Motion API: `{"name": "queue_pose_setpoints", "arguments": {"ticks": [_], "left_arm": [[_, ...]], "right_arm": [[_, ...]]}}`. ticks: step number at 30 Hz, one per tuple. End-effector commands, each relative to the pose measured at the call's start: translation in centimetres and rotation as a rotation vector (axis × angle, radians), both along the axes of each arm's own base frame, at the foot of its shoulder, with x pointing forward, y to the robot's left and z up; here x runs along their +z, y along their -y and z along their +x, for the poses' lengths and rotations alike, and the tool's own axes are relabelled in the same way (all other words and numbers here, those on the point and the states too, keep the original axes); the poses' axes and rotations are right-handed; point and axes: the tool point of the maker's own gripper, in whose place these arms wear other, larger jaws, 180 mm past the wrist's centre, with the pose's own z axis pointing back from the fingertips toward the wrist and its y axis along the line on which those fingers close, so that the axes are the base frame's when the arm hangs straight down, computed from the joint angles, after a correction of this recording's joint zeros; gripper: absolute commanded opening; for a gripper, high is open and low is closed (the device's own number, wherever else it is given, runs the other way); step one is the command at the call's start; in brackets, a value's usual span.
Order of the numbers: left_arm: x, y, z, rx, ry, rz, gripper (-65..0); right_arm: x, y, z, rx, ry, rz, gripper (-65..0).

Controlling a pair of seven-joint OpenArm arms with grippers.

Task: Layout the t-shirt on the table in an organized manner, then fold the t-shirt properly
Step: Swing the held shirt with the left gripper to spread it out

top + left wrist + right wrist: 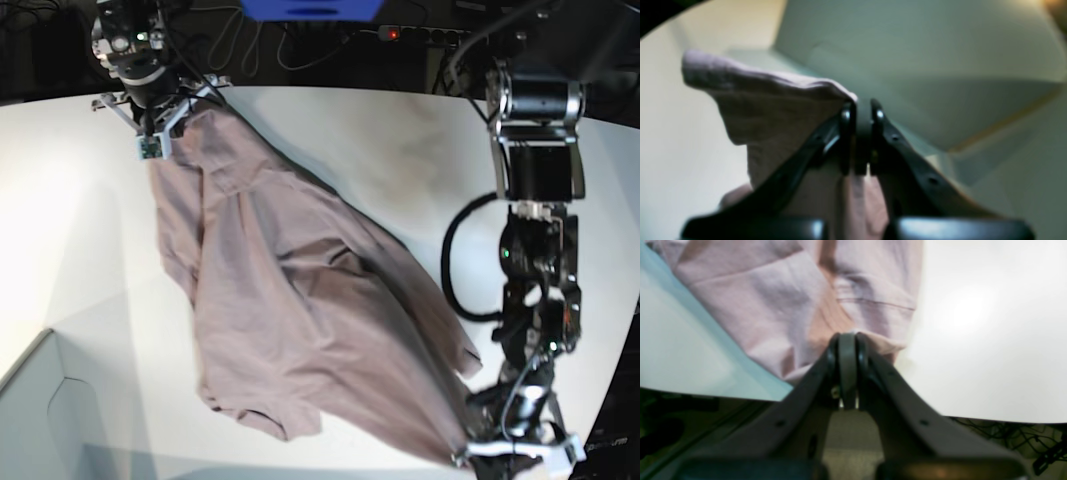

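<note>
White worktop carries the t-shirt, stretched diagonally from far left to near right. Left end effector and right end effector each clamp a fabric edge.

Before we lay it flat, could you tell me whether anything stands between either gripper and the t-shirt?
Nothing visible does: the left gripper and the right gripper are each shut directly on an edge of the t-shirt, which is stretched between them over the table.
</note>
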Motion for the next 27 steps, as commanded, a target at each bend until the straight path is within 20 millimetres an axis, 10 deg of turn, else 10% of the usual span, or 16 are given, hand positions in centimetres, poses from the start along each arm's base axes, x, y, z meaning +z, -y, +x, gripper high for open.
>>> {"name": "queue_pose_setpoints", "arguments": {"ticks": [1, 9, 19, 27], "left_arm": [[4.2, -0.3, 0.6, 0.019, 0.109, -0.003, -65.0], [7.6, 4.6, 3.3, -0.066, 0.151, -0.039, -65.0], [-6.6, 10.9, 9.4, -0.101, -0.343, -0.109, -62.9], [-12.6, 9.8, 7.1, -0.041, -0.425, -0.110, -26.8]], "right_arm": [[0.5, 0.0, 0.3, 0.005, 0.023, -0.001, -65.0], [1.0, 0.1, 1.5, 0.003, 0.051, -0.002, -65.0], [1.0, 0.1, 1.4, 0.003, 0.048, -0.002, -65.0], [1.1, -0.1, 1.5, 0.003, 0.052, 0.002, -65.0]]}}
